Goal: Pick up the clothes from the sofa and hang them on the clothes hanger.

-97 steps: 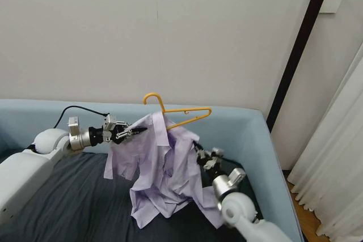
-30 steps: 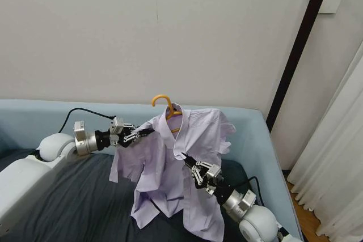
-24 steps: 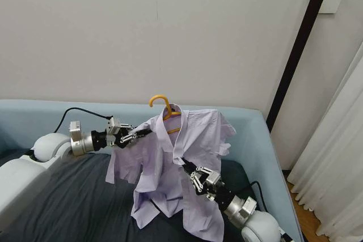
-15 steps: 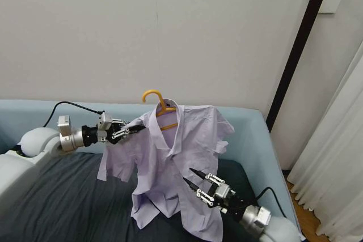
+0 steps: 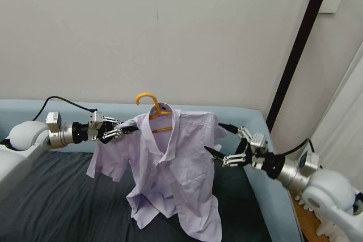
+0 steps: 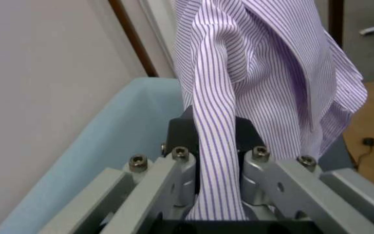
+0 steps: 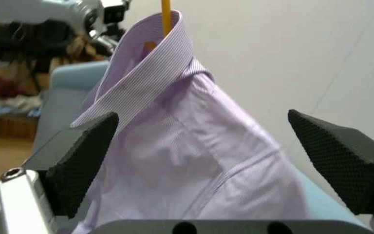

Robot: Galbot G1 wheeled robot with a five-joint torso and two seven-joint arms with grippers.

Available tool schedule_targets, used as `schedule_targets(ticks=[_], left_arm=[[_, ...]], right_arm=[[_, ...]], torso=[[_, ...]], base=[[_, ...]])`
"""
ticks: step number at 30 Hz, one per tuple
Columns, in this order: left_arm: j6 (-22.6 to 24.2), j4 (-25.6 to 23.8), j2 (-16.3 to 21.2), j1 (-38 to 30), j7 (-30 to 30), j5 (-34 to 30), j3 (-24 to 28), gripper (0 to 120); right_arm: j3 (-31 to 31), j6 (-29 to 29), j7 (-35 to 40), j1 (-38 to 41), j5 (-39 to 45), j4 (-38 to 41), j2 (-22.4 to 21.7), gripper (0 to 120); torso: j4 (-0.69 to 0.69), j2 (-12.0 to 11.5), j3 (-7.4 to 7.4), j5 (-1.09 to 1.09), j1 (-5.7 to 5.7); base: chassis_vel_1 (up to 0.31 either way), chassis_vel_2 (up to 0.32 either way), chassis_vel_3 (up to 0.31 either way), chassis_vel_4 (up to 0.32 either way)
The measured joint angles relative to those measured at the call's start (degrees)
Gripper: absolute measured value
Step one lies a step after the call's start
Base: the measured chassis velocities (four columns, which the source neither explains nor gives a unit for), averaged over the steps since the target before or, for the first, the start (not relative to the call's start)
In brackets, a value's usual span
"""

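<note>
A lilac striped shirt (image 5: 173, 168) hangs on an orange hanger (image 5: 148, 99), held up in the air over the sofa. My left gripper (image 5: 121, 131) is shut on the shirt's left shoulder; in the left wrist view the shirt fabric (image 6: 258, 73) runs down between the fingers (image 6: 177, 168). My right gripper (image 5: 215, 139) stands open just right of the shirt's other shoulder, apart from the cloth. The right wrist view looks between its black pads (image 7: 83, 161) at the collar and front of the shirt (image 7: 174, 146), with the hanger neck (image 7: 166, 9) rising out of the collar.
The sofa has a light blue back (image 5: 34, 109) and a dark seat cushion (image 5: 51, 208) beneath the shirt's hem. A black rack pole (image 5: 298, 46) slants up at the right, beside a white curtain (image 5: 340, 157). A plain wall stands behind.
The shirt, bunched earlier, now drapes over the hanger. My right gripper let go of the shirt front and swung up and right, open. The left gripper drew shirt and hanger leftward.
</note>
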Motion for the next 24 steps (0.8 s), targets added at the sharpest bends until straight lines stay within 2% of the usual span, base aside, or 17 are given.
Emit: schedule_targets(ticks=[4,7,10,11,16,19,24], left_arm=[[0.00,0.50,-2.75,-0.89,2.46,3.51,1.63,7],[-0.06,0.50,-4.57,-1.08,3.22,5.51,2.26,7],[-0.20,0.65,-8.32,-1.90,4.75,8.46,3.78,7],[-0.20,0.65,-8.32,-1.90,4.75,8.46,3.78,7],[-0.47,3.42,-13.68,-7.20,5.91,10.51,8.66,7],[-0.63,4.70,-15.16,-9.46,6.16,10.98,10.67,7],[-0.78,5.78,-16.78,-11.87,6.93,12.26,12.75,7]], right_arm=[[-0.77,-2.34,-4.24,0.75,-0.48,-1.52,-1.09,100],[-1.39,-3.36,-4.07,-0.14,-1.83,-1.72,-1.10,100],[-2.50,-4.74,-2.81,-1.86,-4.20,-2.69,-0.67,100],[-2.50,-4.74,-2.81,-1.86,-4.20,-2.69,-0.67,100],[-2.81,-6.68,-2.86,-2.83,-3.57,-6.27,-0.96,100],[-2.73,-7.07,-3.95,-2.95,-3.94,-7.28,-1.20,100],[-2.01,-7.63,-8.17,-2.97,-6.16,-8.99,-1.51,90]], torso=[[-0.01,0.00,0.00,0.00,0.00],[0.00,0.00,0.00,0.01,0.00],[-0.01,0.00,0.00,0.00,0.00],[-0.01,0.00,0.00,0.00,0.00],[-0.02,0.00,0.00,0.02,0.00],[-0.02,0.00,0.01,0.02,0.00],[-0.01,0.00,0.00,0.01,0.00]], base=[[0.000,0.000,0.000,0.000],[0.000,0.000,0.000,0.000],[0.000,0.000,0.000,0.000],[0.000,0.000,0.000,0.000],[0.000,0.000,0.000,0.000],[0.000,0.000,0.000,0.000],[0.000,0.000,0.000,0.000]])
